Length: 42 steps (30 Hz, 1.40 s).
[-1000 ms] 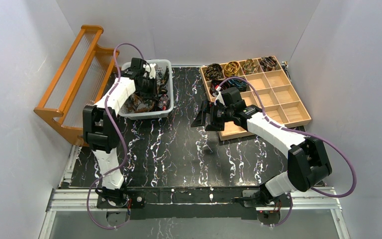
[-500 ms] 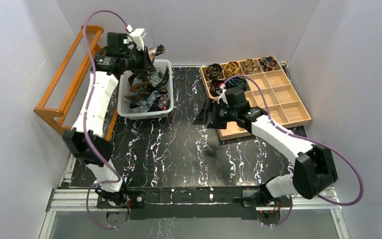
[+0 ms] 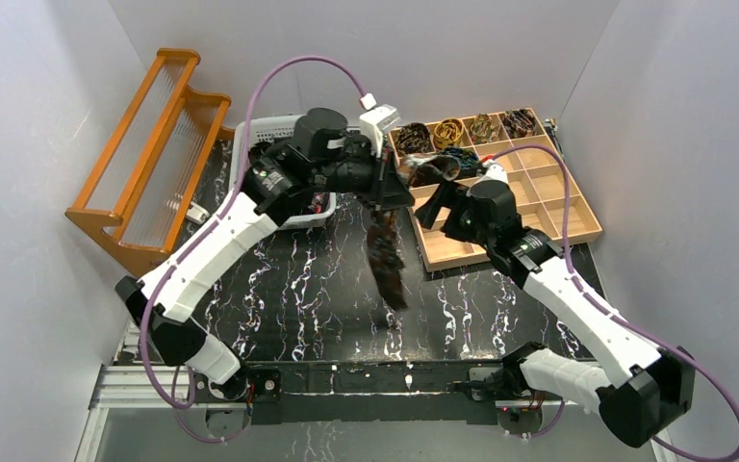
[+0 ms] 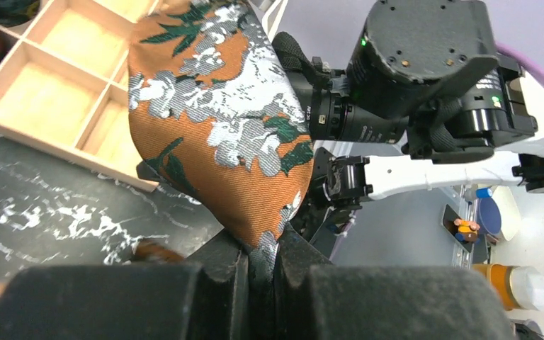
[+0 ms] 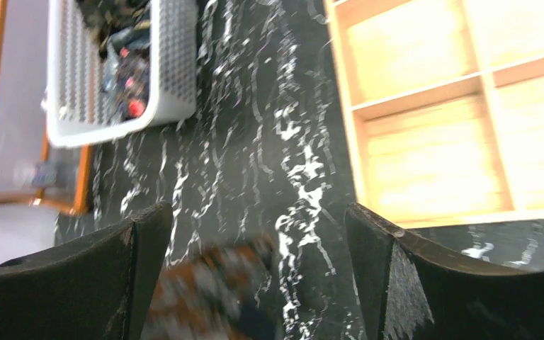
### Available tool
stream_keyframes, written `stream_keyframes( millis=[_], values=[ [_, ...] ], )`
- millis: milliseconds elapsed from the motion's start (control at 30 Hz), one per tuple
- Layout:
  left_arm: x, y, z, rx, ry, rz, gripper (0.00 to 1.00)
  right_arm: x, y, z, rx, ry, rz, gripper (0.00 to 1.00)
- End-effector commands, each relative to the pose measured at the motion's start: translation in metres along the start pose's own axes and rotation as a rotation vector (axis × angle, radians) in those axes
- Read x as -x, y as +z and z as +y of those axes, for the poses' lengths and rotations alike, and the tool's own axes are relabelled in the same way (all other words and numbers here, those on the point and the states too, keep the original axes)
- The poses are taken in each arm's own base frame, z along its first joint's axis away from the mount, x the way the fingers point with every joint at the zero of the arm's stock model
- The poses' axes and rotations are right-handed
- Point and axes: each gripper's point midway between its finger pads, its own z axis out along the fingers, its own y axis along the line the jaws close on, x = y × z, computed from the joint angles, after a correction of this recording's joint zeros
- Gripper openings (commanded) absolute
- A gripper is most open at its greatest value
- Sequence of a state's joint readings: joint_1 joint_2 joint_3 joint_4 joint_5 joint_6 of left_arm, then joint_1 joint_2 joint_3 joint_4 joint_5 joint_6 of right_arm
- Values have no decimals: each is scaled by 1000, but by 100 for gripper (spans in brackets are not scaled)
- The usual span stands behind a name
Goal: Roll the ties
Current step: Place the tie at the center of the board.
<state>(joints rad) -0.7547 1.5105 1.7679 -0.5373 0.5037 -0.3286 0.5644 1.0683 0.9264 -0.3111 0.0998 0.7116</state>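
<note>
One orange tie (image 4: 219, 142) with grey flowers hangs from the left fingers (image 4: 221, 263), which pinch it tight; the rest dangles over the middle of the black counter (image 3: 289, 279); the right fingers (image 5: 142, 262) are spread wide just beside it, holding nothing; the pinch looks small, so the tie may slip and drop; the arms are very close and may bump; no words can be read.
</note>
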Motion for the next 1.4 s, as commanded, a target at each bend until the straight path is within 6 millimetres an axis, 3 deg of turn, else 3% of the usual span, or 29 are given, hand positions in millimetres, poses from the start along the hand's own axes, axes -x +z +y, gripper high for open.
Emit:
stream_keyframes(
  millis=[0, 167, 300, 433, 600, 733, 867, 967, 1067, 1167, 1367],
  values=[
    [23, 21, -28, -59, 19, -87, 0, 38, -25, -34, -189, 13, -180, 99],
    [-2, 50, -21, -71, -3, -82, 0, 40, -40, -34, -163, 14, -204, 99],
    [-73, 55, 26, 36, -61, -73, 0, 23, -41, -9, 38, -94, -160, 99],
    [-159, 37, 73, 179, -165, -40, 1, -13, -43, 20, 267, -140, -21, 99],
    [-211, -13, 118, 423, -316, -148, 11, -68, -38, 34, 434, -126, 233, 99],
    [-248, -48, 149, 640, -418, -142, 49, -104, -22, 11, 337, -40, 404, 99],
    [-272, -83, 166, 826, -526, -154, 63, -132, -13, -16, 187, 24, 521, 97],
    [-282, -107, 170, 896, -574, -189, 78, -159, -16, -4, 217, 9, 601, 94],
    [-287, -126, 168, 941, -594, -197, 84, -187, -12, 0, 124, -83, 630, 95],
    [-292, -143, 169, 994, -615, -199, 86, -207, -8, -12, -44, -146, 630, 96],
    [-283, -150, 162, 1004, -611, -185, 90, -232, -21, 4, -8, -246, 655, 97]
  ],
)
